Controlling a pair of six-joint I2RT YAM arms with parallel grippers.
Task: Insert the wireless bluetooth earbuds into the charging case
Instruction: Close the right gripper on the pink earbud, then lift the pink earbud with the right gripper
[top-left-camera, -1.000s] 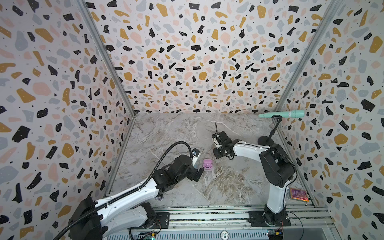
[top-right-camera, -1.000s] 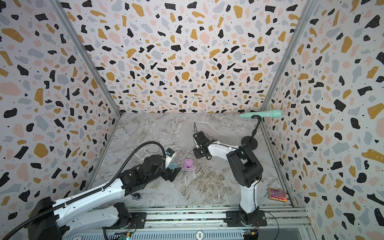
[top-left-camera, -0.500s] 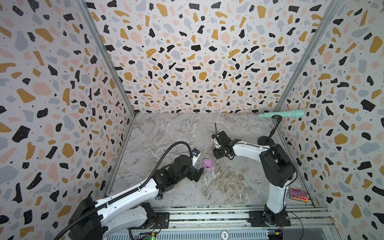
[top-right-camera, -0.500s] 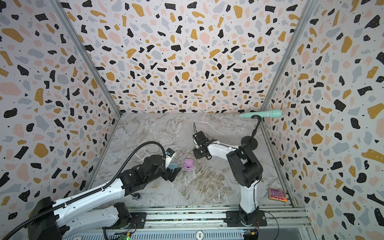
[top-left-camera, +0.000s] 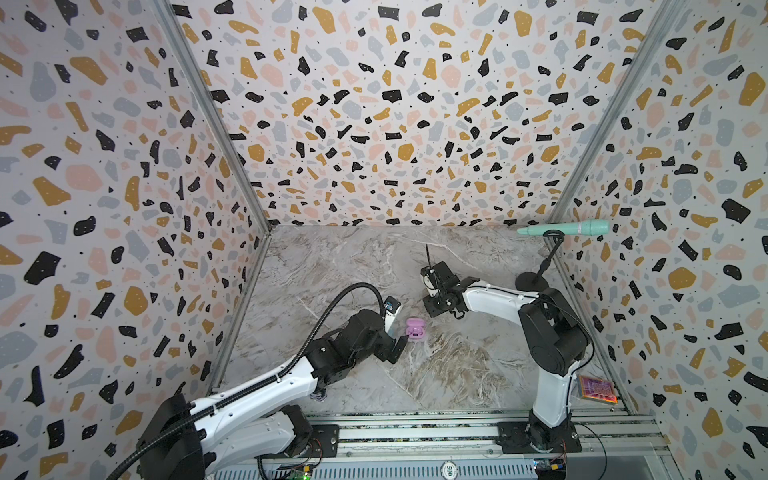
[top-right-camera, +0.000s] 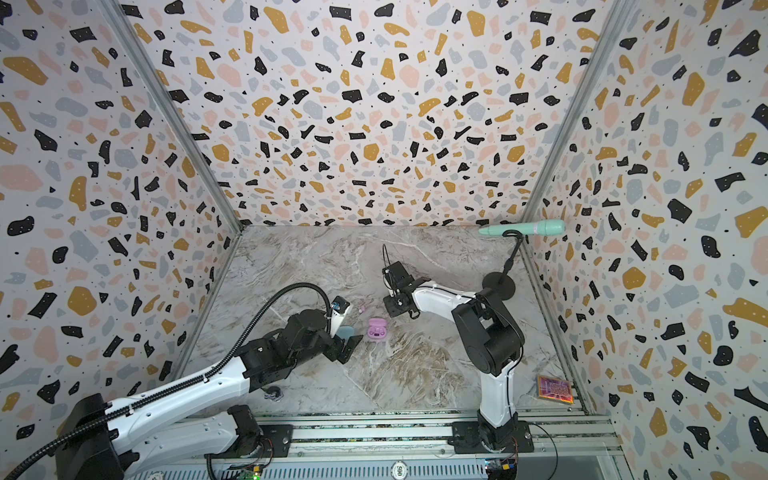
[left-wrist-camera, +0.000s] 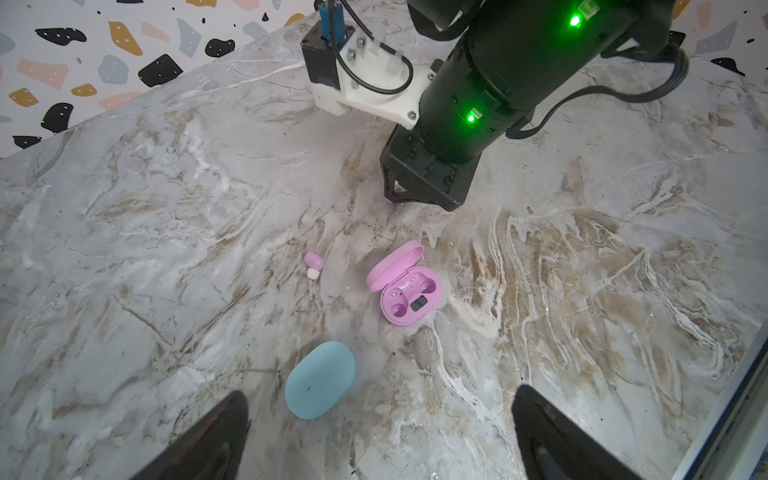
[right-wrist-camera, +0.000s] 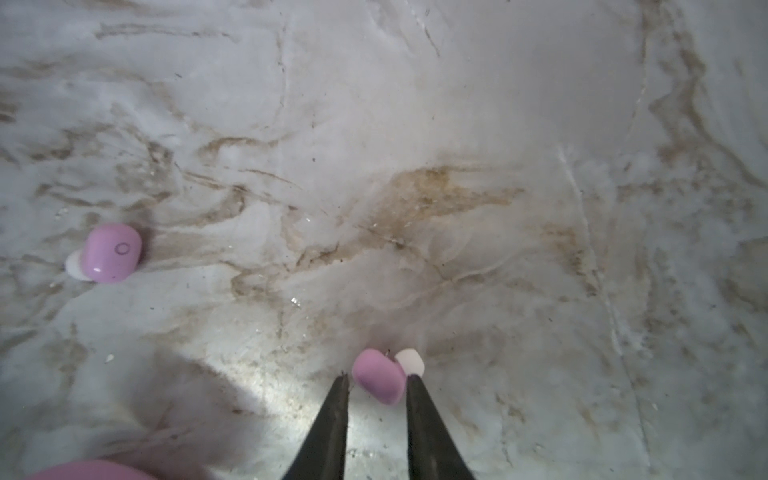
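Right gripper (right-wrist-camera: 377, 376) is down low over the table (right-wrist-camera: 457, 124), tips nearly on it. Jaws parted a little, not clenched. A pink earbud (right-wrist-camera: 380, 382) with a white tip sits right at my fingertips, partly between them. It touches or nearly touches one finger (right-wrist-camera: 424, 415), with a visible gap to the other, so no pinch on it. Looks like it lies on the table.

Second earbud (right-wrist-camera: 110, 252), also pink with a white tip, lies on the table well apart from the first. In a top view it lies just behind the pink case (left-wrist-camera: 409, 286), between my two wrists.

Pink case sits mid-table, open, lid flipped back, both wells bare, dark little display between them. No earbud in it yet.

Blue case (left-wrist-camera: 320, 378) is shut, flat on the table, near the pink case on my left arm's side.

Left gripper (left-wrist-camera: 380, 390) is spread wide with nothing between the jaws, hovering with the blue case just ahead of it.

Teal mic (top-left-camera: 565, 228) on a black stand (top-left-camera: 548, 257) in the far right corner. Colourful card (top-left-camera: 596, 388) at the front right, by my right arm's base.
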